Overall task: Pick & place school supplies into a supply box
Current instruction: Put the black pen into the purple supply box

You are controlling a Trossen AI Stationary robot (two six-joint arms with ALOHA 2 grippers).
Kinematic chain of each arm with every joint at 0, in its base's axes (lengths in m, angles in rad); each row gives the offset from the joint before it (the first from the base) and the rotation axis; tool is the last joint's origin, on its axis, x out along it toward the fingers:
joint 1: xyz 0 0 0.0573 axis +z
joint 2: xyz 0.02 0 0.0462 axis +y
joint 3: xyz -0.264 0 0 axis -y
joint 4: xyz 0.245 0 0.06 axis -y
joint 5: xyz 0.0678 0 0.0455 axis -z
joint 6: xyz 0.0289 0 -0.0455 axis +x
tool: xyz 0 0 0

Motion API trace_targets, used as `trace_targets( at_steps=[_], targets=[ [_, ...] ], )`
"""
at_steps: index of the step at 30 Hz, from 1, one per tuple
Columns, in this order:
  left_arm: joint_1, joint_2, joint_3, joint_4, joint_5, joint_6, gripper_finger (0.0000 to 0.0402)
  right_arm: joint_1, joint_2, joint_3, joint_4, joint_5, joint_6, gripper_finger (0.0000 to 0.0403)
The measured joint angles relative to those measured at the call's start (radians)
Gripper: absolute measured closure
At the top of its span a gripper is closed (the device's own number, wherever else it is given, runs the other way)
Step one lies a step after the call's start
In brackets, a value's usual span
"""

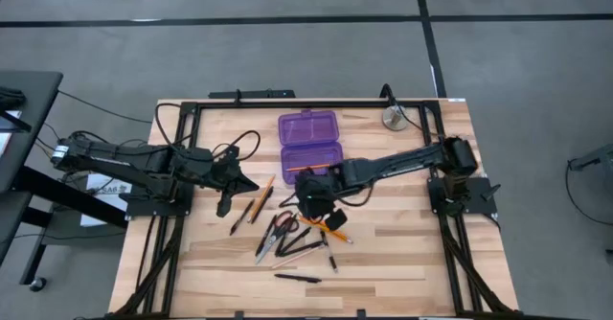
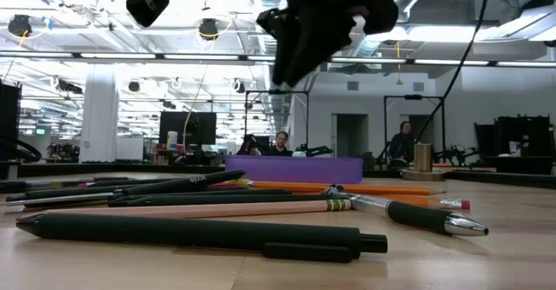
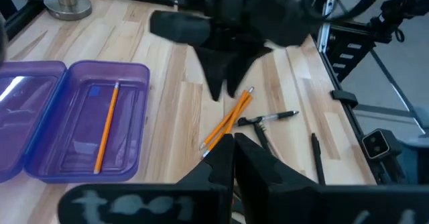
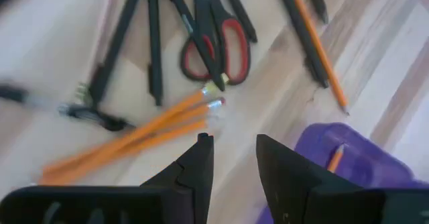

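Observation:
The purple supply box [image 1: 309,142] lies open at the table's far middle, lid flat beside its base. One orange pencil [image 3: 107,125] lies in the base [image 3: 87,123]. Orange pencils [image 4: 134,137], black pens [image 4: 153,36] and red-handled scissors [image 4: 218,46] lie scattered on the table near the box's front. My right gripper [image 4: 231,150] hangs open over the table between the box and the pencils, pointing steeply down, nothing between its fingers. My left gripper [image 3: 233,147] is shut and empty, held above the table left of the box.
A round silver metal disc [image 1: 395,119] stands at the far right of the table. A black frame [image 1: 287,100] runs along the table's far edge and sides. One black pen [image 1: 297,278] lies alone near the front edge. People sit in the room behind [image 2: 280,142].

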Motion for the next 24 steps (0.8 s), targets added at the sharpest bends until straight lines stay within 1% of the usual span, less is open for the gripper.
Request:
trace_targets(
  at_steps=[5,9,16,22,24],
  targets=[
    [0.000,0.000,0.000,0.004,0.000,-0.017,0.0401,-0.016,0.103,0.162,-0.164,0.000,-0.133,0.0295],
    [0.000,0.000,0.000,0.007,0.000,-0.018,0.0401,-0.014,0.182,0.239,-0.207,0.000,-0.212,0.0295],
    [0.000,0.000,0.000,0.012,0.000,-0.019,0.0401,0.005,0.288,0.312,-0.170,-0.002,-0.250,0.0295],
    [0.000,0.000,0.000,0.010,0.000,-0.045,0.0401,0.044,0.323,0.335,-0.126,-0.004,-0.270,0.0295],
    [0.000,0.000,0.000,0.010,0.000,-0.051,0.0401,0.055,0.331,0.339,-0.082,-0.004,-0.271,0.0295]
  ],
)
